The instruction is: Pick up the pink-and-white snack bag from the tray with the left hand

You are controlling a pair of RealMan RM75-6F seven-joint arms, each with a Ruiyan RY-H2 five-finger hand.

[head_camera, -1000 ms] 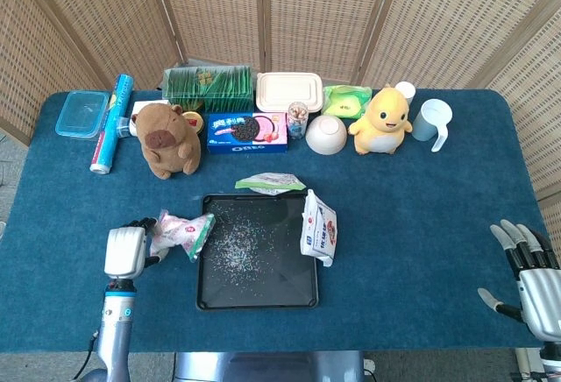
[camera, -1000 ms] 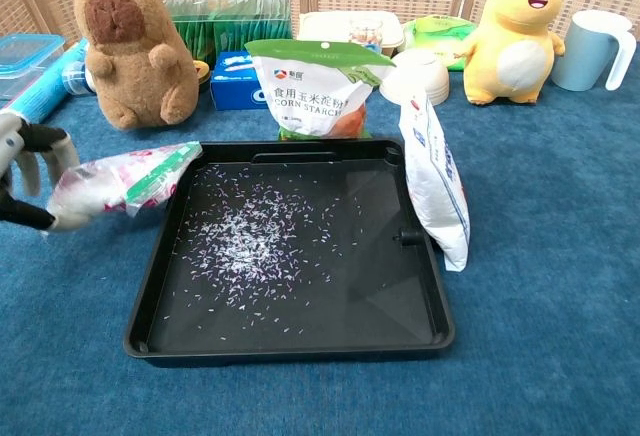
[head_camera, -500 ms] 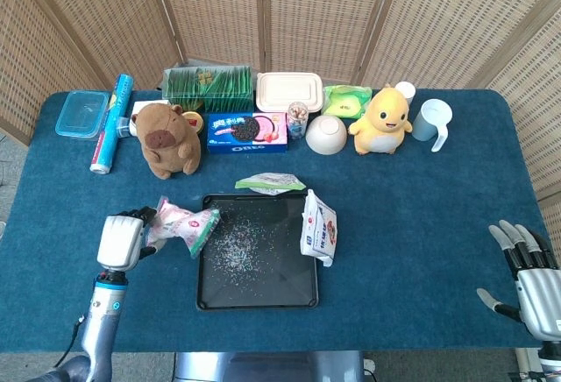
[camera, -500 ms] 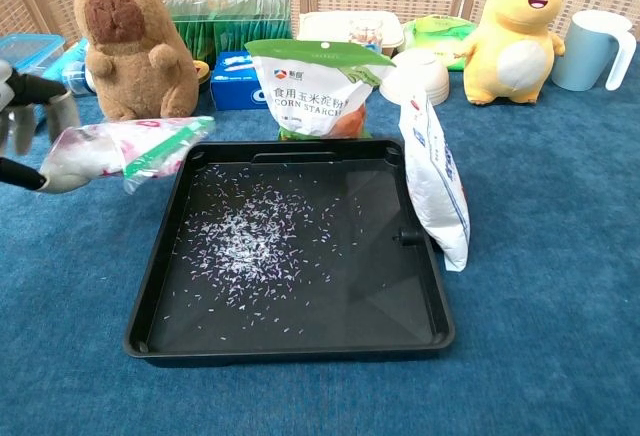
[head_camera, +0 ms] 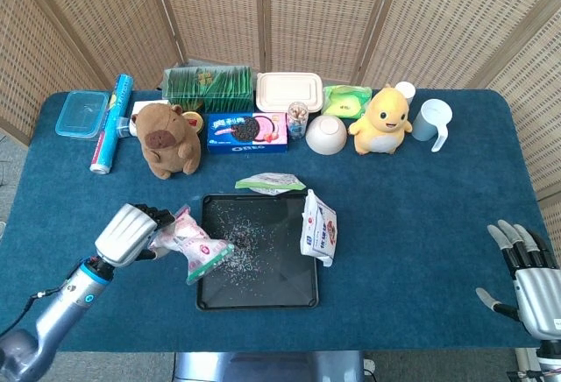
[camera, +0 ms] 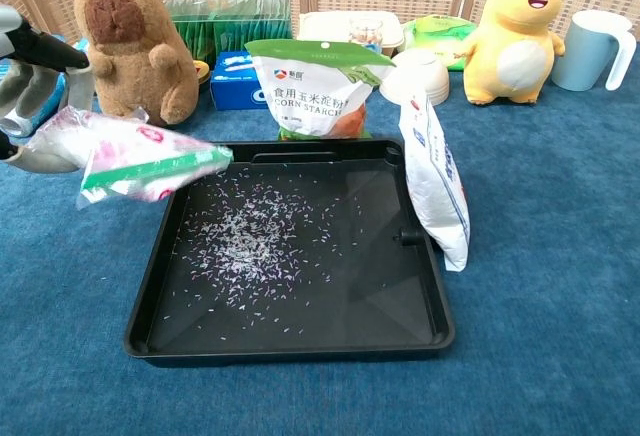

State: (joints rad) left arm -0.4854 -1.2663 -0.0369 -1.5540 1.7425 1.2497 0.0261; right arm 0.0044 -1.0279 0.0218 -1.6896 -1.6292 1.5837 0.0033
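My left hand (head_camera: 130, 233) (camera: 28, 96) grips the pink-and-white snack bag (head_camera: 195, 242) (camera: 125, 154) by one end. The bag hangs in the air over the left rim of the black tray (head_camera: 302, 299) (camera: 300, 346), its green-striped end pointing down toward the tray. Small pale crumbs are scattered over the tray floor. My right hand (head_camera: 526, 272) hovers over the table's right front corner, fingers spread, holding nothing; the chest view does not show it.
A white-and-blue bag (head_camera: 319, 227) (camera: 436, 181) leans on the tray's right rim; a corn starch bag (head_camera: 270, 183) (camera: 318, 86) stands behind the tray. Capybara plush (head_camera: 166, 139), Oreo box (head_camera: 247, 131), bowl (head_camera: 326, 135), yellow duck toy (head_camera: 384, 119) and jug (head_camera: 431, 121) line the back.
My left hand has raised the snack bag from beside the tray and swung it right, so it now hangs over the tray's left rim. The right hand has not moved.
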